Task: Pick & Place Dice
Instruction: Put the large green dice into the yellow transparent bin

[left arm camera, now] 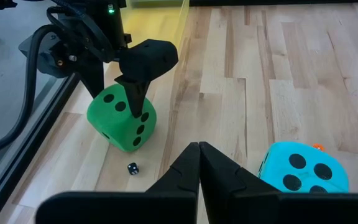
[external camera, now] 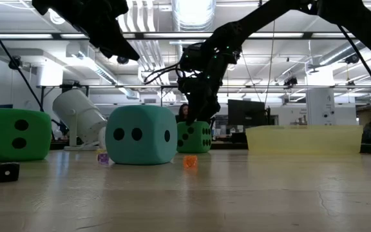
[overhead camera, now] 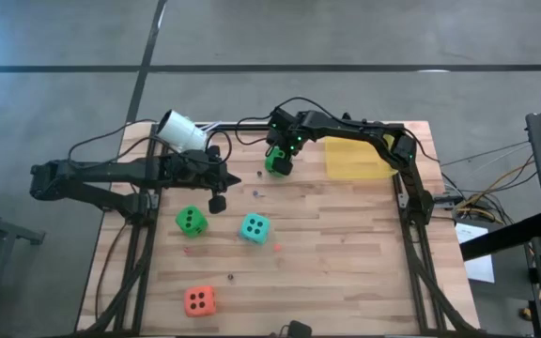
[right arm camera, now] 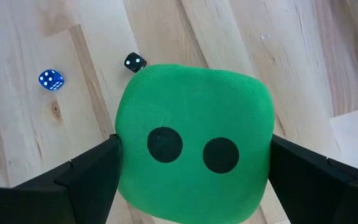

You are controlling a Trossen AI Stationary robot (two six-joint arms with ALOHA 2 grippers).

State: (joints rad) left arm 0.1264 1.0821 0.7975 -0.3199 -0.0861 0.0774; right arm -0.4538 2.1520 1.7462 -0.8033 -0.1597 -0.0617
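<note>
From above, the right gripper (overhead camera: 278, 158) is at the far side of the table (overhead camera: 346, 253), its fingers closed around a green die (overhead camera: 275, 165). A yellow tray (overhead camera: 355, 158) lies just beside it, probably where the dice are meant to go. The left gripper (overhead camera: 218, 199) waits nearer the middle. A second green die (overhead camera: 191, 221) and a teal die (overhead camera: 255, 228) lie close to its fingertips, and an orange die (overhead camera: 199, 300) sits well apart at the near edge. A white cup (overhead camera: 182, 130) lies tipped over behind the left arm.

At table height, the held green die (external camera: 194, 136) sits low between the right fingers, at or just off the wood; contact cannot be told. The teal die (external camera: 141, 135) and the other green die (external camera: 17, 134) rest flat on the table, and the tray (external camera: 304, 138) stands to the side of the gripper.

The left wrist view shows its own fingers (left arm camera: 185, 171) pressed together on nothing, so this arm seems to be idling. Beyond their tips, the right gripper pinches the green die (left arm camera: 122, 119), which hangs tilted on one corner, lifted or about to be.

The right wrist view shows the die (right arm camera: 194, 143) filling the gap, one finger (right arm camera: 79, 177) against each side and its two-pip face up. The soft sides look slightly squeezed, which suggests a firm hold. Two tiny dice, a blue one (right arm camera: 51, 79) and a black one (right arm camera: 135, 61), lie on the wood past it.
</note>
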